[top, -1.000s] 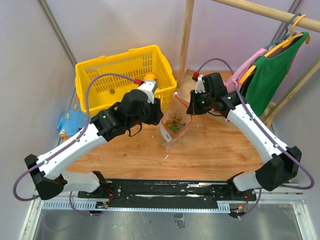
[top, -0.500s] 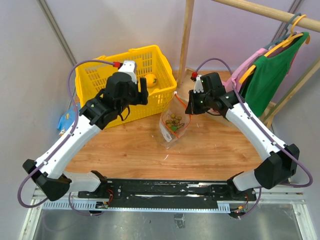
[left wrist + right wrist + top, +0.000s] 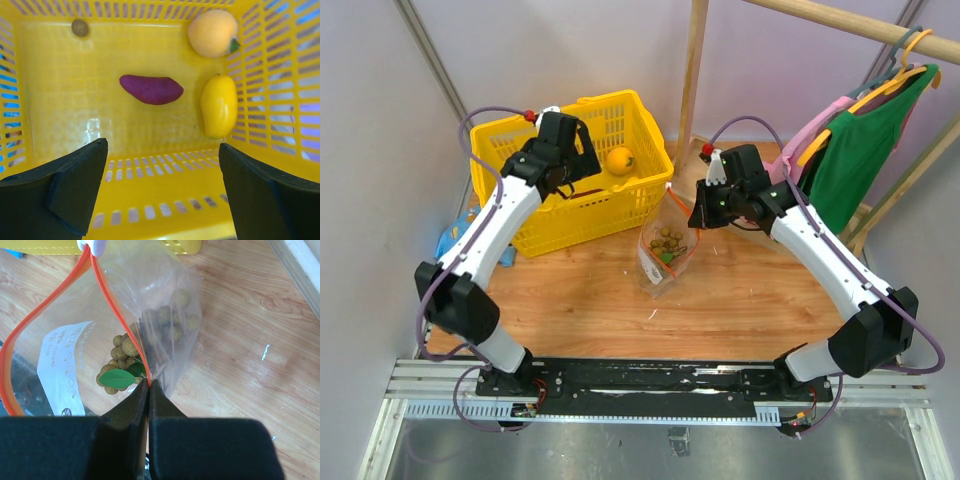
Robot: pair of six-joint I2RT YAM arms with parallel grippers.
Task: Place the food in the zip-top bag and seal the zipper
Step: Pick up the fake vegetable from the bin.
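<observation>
Hovering my left claw (image 3: 161,165) open over the purple piece (image 3: 151,89) in the basket (image 3: 60,90), I had my right claw (image 3: 149,390) pinched on the zipper (image 3: 115,310) of the bag (image 3: 165,285), longans (image 3: 122,347) inside.

1 basket (image 3: 605,212), 1 bag (image 3: 167,287), 1 longan bunch (image 3: 126,347), 4 loose food pieces (image 3: 151,89).

Wooden table (image 3: 740,300) with yellow basket (image 3: 582,215), clear zip-top bag (image 3: 657,270) and blue packet (image 3: 455,245) on it.

Left arm (image 3: 498,222) stretched forward, wrist pitched down, left gripper (image 3: 162,150) jaws spread wide, nothing between. Right arm (image 3: 820,250) reaching inward, right gripper (image 3: 149,386) fingers pressed together, pinching zipper (image 3: 116,315).
</observation>
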